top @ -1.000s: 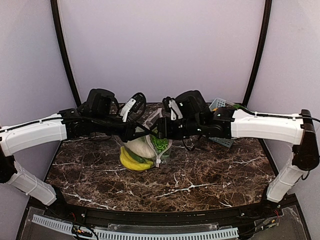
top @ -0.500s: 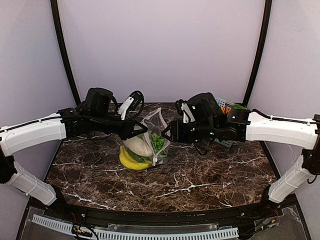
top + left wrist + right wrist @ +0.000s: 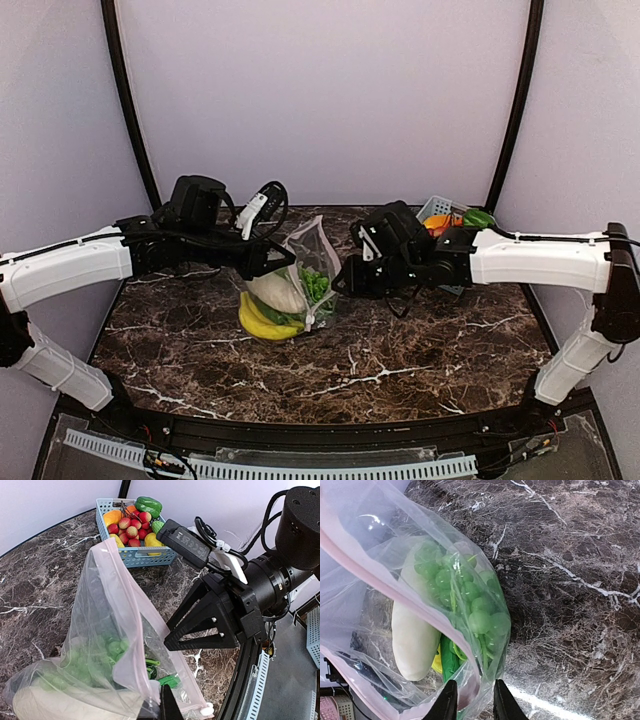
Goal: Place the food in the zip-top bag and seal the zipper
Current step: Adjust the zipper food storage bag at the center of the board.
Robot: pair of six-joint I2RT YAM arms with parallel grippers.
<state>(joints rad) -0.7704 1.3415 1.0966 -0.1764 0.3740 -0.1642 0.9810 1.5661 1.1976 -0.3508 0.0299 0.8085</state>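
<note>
At table centre, my left pincer (image 3: 285, 262) clamps the clear plastic zip-top bag (image 3: 107, 615); right pincer (image 3: 472, 702) half-open astride its pale pink zipper strip (image 3: 385, 587). Should bite strip squarely.

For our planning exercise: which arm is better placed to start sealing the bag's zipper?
Right, probably: the open right gripper sits at the zipper, while the left gripper is shut, holding the zip-top bag up.
</note>
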